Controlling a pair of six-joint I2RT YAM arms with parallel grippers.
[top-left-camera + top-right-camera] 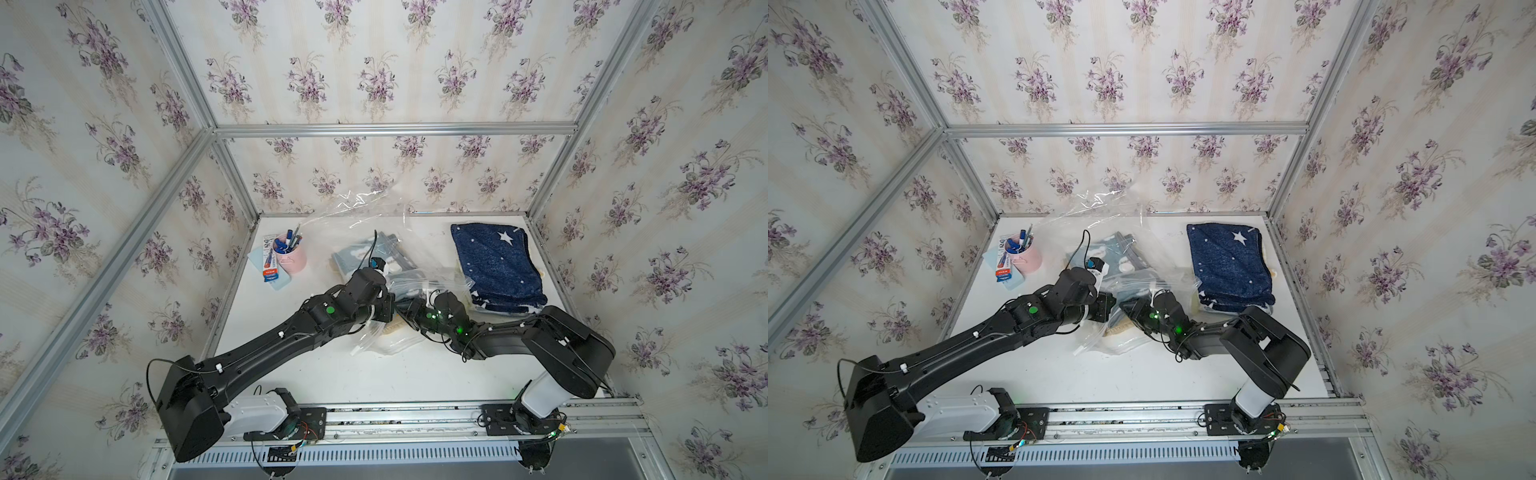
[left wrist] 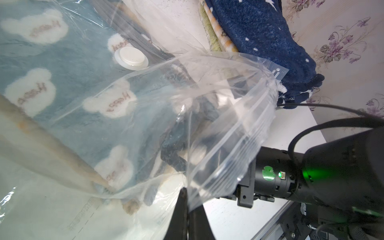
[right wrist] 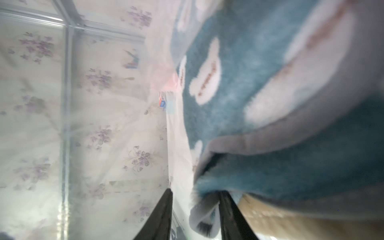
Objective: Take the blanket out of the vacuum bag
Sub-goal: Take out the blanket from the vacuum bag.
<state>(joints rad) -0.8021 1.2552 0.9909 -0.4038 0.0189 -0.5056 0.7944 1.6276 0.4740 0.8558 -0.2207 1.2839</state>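
I find the vacuum bag (image 1: 374,216) lying mid-table, its closed end raised toward the rear wall and its zip-seal mouth (image 2: 249,116) facing the front, where both arms meet. The blanket (image 2: 83,68), teal with white clouds, is inside under the white valve (image 2: 131,58). The left gripper (image 2: 188,199) is pinched tight on the plastic at the lip, holding the mouth up. The right gripper (image 3: 196,192) is inside the bag, jaws partly apart, with a folded corner of the blanket between them against one finger. I see a gap at the other finger, so I judge the corner not clamped. From that gripper the blanket runs rearward along the bag's length. I judge that the right arm, being nearer, must close and pull frontward along that line.
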